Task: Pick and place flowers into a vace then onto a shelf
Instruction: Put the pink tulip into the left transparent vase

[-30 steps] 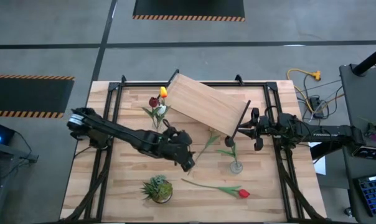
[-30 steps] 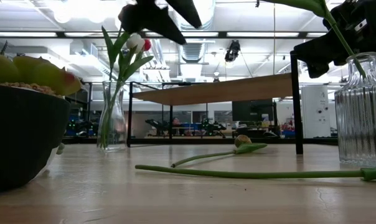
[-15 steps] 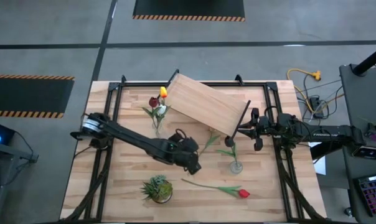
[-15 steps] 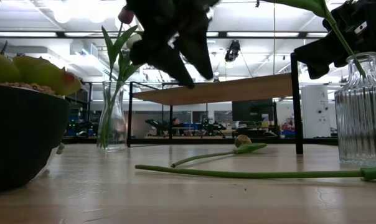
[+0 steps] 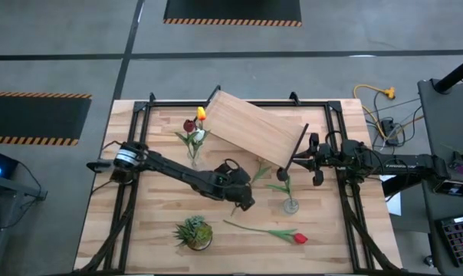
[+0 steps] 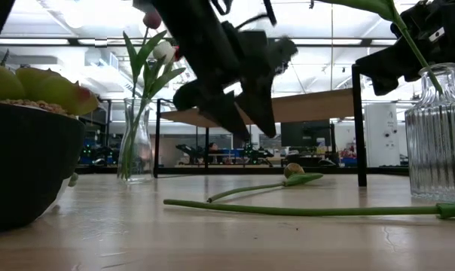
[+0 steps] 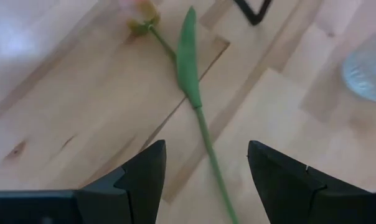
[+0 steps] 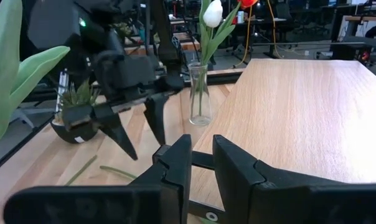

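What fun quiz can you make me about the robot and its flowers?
1. True or false: the red flower lies flat on the table.
2. What is the left gripper hovering over? A) a loose flower stem B) a cup C) a book
3. Is the left gripper open or shut?
Key: 1 true; 2 A; 3 open.
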You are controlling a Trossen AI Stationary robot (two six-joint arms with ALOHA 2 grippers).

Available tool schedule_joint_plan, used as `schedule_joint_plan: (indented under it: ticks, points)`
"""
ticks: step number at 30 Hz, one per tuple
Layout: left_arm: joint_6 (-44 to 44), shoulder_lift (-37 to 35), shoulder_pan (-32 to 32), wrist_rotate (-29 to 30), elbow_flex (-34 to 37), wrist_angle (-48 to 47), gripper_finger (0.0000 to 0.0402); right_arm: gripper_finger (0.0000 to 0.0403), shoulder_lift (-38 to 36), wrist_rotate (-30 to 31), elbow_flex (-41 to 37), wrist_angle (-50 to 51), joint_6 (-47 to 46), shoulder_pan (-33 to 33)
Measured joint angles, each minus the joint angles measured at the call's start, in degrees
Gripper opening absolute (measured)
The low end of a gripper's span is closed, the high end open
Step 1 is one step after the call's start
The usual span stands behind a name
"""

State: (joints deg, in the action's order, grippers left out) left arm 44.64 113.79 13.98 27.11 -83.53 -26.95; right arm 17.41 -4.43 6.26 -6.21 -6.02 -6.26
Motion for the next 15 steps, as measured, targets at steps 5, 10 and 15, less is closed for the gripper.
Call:
schedule_joint_plan:
  ticks: [5,10,15]
  points:
    - [0.85,2.25,-0.54,-0.04,0.04,1.45,0.0210,0.0058,0.00,-0.01,0.00,0.02,0.06,-0.01]
    - [2.73,3.39,-0.63,-0.06,0.04,2.85,0.0210,0.0061,0.00,0.00,0.00,0.00,0.22,-0.02]
    - [4.59,5.32,-0.67,-0.08,0.04,3.87,0.0210,0.0064,0.04,0.00,0.00,0.00,0.24,0.00]
